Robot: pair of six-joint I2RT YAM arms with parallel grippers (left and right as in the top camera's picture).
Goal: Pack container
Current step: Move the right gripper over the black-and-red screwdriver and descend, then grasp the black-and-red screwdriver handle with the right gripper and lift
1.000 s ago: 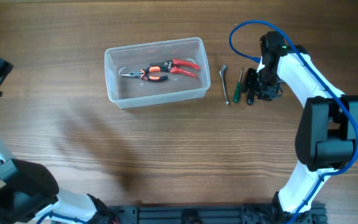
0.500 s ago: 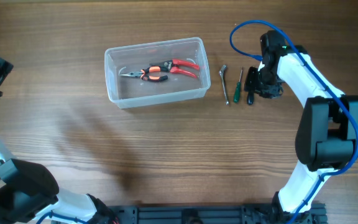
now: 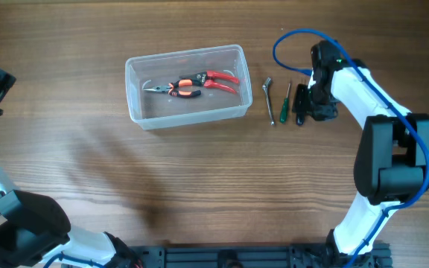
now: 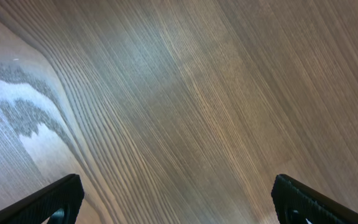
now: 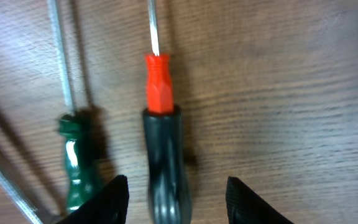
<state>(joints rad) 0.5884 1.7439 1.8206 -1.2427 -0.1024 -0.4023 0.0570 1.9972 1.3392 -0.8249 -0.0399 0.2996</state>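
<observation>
Our right jaws stand half parted on either side of the black-handled screwdriver (image 5: 166, 168), touching nothing. A green screwdriver (image 5: 76, 168) lies just beside it, then a small metal wrench (image 3: 269, 100). Left of these tools we see the container (image 3: 188, 119) on the desk (image 3: 199, 186), with two pliers (image 3: 192, 85) inside. Our left jaws hang wide over the desk's wood, well apart from everything.
</observation>
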